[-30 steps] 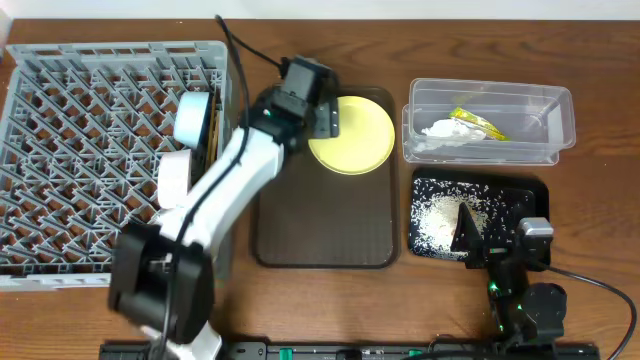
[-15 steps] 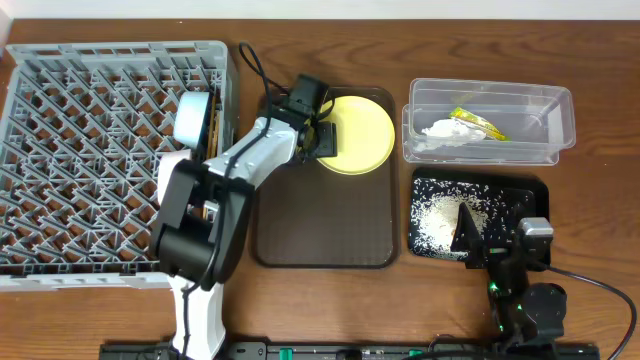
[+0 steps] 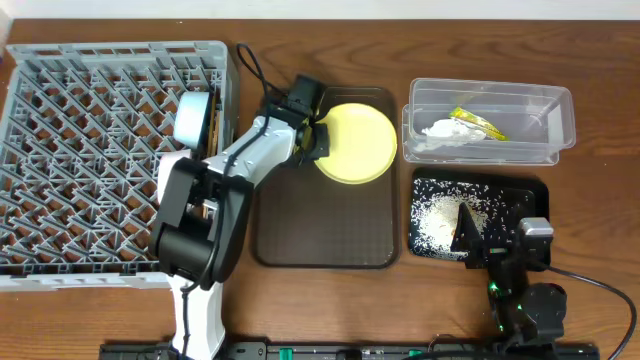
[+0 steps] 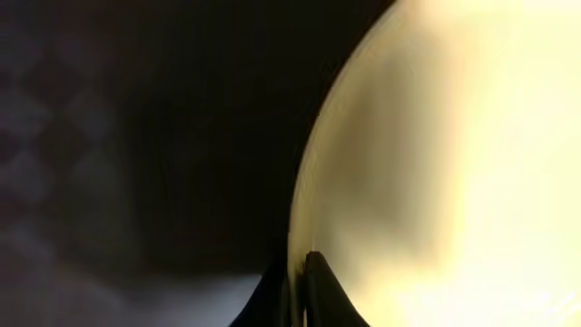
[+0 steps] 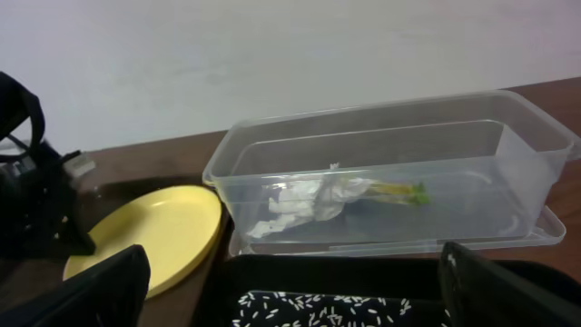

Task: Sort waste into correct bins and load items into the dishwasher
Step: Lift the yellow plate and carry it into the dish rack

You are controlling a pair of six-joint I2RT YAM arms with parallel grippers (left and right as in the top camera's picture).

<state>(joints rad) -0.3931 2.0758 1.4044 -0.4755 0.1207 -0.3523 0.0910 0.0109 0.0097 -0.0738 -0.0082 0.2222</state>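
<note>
Since half a second ago, the pale-yellow plate [image 3: 358, 145] has been drawn slightly toward the near side of the brown serving tray [image 3: 320, 235], on whose far end it is still found. Its left rim is pinched between the narrowly set fingers of the left gripper [image 4: 295, 283], as is shown in the left wrist view. The right gripper [image 5: 295, 286] is held wide apart above the black tray [image 3: 530, 192], where the rice [image 3: 435, 222] is heaped. The wrapper [image 3: 478, 122] and tissue [image 3: 437, 129] are contained in the clear tub [image 3: 562, 105]. A light-blue bowl [image 3: 190, 116] and a white bowl [image 3: 172, 176] are stood on edge in the dish rack [image 3: 90, 150].
</note>
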